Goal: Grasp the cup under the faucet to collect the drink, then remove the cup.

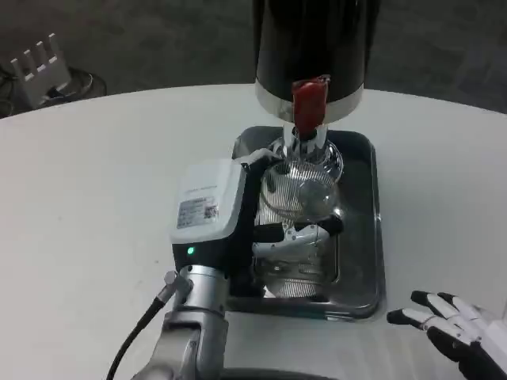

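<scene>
The left hand [273, 214] has its white-and-black fingers wrapped round the clear ribbed glass cup [301, 186], holding it tilted over the shallow steel drip tray [372, 237]. The cup's mouth sits just below the red-handled faucet [307, 103] of the black cylindrical drink dispenser [317, 39], but its long axis is not lined up with the spout. The right hand [455, 324] hovers above the white round table [95, 198], fingers spread and empty, well apart from the cup. To my eye the pull-away belongs to the left.
</scene>
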You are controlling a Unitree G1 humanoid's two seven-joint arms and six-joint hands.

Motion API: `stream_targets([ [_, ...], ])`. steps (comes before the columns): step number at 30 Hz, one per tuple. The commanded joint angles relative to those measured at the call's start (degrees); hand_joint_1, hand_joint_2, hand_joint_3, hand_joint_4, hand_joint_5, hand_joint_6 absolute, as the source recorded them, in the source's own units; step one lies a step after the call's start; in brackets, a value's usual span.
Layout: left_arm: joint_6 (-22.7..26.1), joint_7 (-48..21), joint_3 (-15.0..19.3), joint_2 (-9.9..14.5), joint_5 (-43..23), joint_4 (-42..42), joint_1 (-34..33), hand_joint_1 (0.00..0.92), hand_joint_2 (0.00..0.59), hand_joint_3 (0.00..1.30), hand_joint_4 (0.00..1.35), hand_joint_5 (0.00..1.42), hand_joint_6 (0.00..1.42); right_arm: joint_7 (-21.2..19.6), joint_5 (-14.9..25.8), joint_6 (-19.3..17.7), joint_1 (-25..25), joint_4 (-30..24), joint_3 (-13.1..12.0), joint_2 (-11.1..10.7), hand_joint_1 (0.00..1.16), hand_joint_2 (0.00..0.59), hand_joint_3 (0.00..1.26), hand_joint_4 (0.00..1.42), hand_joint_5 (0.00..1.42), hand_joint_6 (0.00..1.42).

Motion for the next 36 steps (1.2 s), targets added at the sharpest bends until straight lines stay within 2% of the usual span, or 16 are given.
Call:
stream_targets([
  [1, 0.81, 0.9, -0.63, 0.19, 0.3, 1.46, -0.57, 0.478, 0.054, 0.82, 0.88, 0.96, 0.81, -0.44, 0.33, -0.73, 0.13, 0.78, -0.13, -0.45, 0.5, 0.411, 0.19, 0.03, 0.0, 0.0],
  [7, 0.99, 1.04, -0.45, 0.67, -0.24, 2.1, -0.93, 0.47, 0.058, 0.82, 0.87, 0.96, 0.81, -0.76, 0.53, -0.53, -0.25, 1.6, -0.13, -0.23, 0.5, 0.411, 0.19, 0.03, 0.0, 0.0],
  [10, 0.16, 1.43, -0.01, 1.24, -0.97, 2.36, -0.58, 0.471, 0.048, 0.78, 0.84, 0.95, 0.79, -0.77, 0.33, -0.66, -0.47, 1.79, 0.04, -0.32, 0.5, 0.411, 0.19, 0.03, 0.0, 0.0],
  [12, -0.66, 2.43, 0.14, 1.63, -1.46, 2.27, -0.1, 0.443, 0.048, 0.65, 0.77, 0.94, 0.79, -1.0, 0.31, -0.72, -0.41, 1.61, -0.12, -0.19, 0.5, 0.411, 0.19, 0.03, 0.0, 0.0],
  [14, -1.15, 3.01, 0.01, 2.22, -1.63, 2.05, 0.43, 0.268, 0.052, 0.33, 0.56, 0.85, 0.76, -1.42, 0.43, -0.85, -0.23, 1.48, -0.25, 0.03, 0.5, 0.413, 0.19, 0.03, 0.0, 0.0],
  [15, -1.59, 2.97, 0.09, 2.66, -1.87, 2.01, 0.74, 0.218, 0.041, 0.25, 0.49, 0.8, 0.72, -1.49, 0.45, -0.79, -0.2, 1.48, -0.25, 0.06, 0.5, 0.413, 0.19, 0.04, 0.0, 0.0],
  [20, -3.09, 2.98, 0.77, 3.9, -2.76, 1.76, 1.59, 0.127, 0.005, 0.04, 0.2, 0.59, 0.54, -1.43, 0.36, -0.7, -0.25, 1.29, -0.23, -0.05, 0.5, 0.417, 0.19, 0.04, 0.0, 0.0],
  [22, -3.38, 1.91, 0.85, 4.26, -3.15, 1.73, 1.59, 0.105, 0.0, 0.0, 0.12, 0.48, 0.49, -1.32, 0.32, -0.64, -0.14, 1.17, -0.18, -0.04, 0.5, 0.419, 0.19, 0.04, 0.0, 0.0],
  [26, -3.89, -0.83, 0.35, 4.81, -4.22, 2.12, 1.43, 0.089, 0.0, 0.0, 0.02, 0.36, 0.4, -1.54, 0.65, -0.85, 0.28, 1.34, -0.32, 0.03, 0.5, 0.421, 0.19, 0.04, 0.0, 0.0],
  [31, -3.91, -5.57, -0.13, 4.31, -5.29, 2.49, 1.44, 0.058, 0.004, 0.0, 0.0, 0.09, 0.14, -1.64, 1.61, -0.9, 0.48, 1.47, -1.22, -0.08, 0.51, 0.42, 0.19, 0.04, 0.0, 0.0],
  [33, -3.98, -6.79, -0.08, 3.88, -5.89, 2.82, 1.42, 0.059, 0.014, 0.0, 0.0, 0.05, 0.05, -1.61, 1.76, -0.94, 0.55, 1.5, -1.4, -0.11, 0.51, 0.418, 0.19, 0.04, 0.0, 0.0],
  [36, -3.86, -6.75, -0.13, 3.42, -6.32, 2.91, 1.55, 0.064, 0.023, 0.0, 0.0, 0.03, 0.0, -1.55, 1.85, -1.0, 0.65, 1.51, -1.33, -0.17, 0.51, 0.416, 0.19, 0.04, 0.0, 0.0],
])
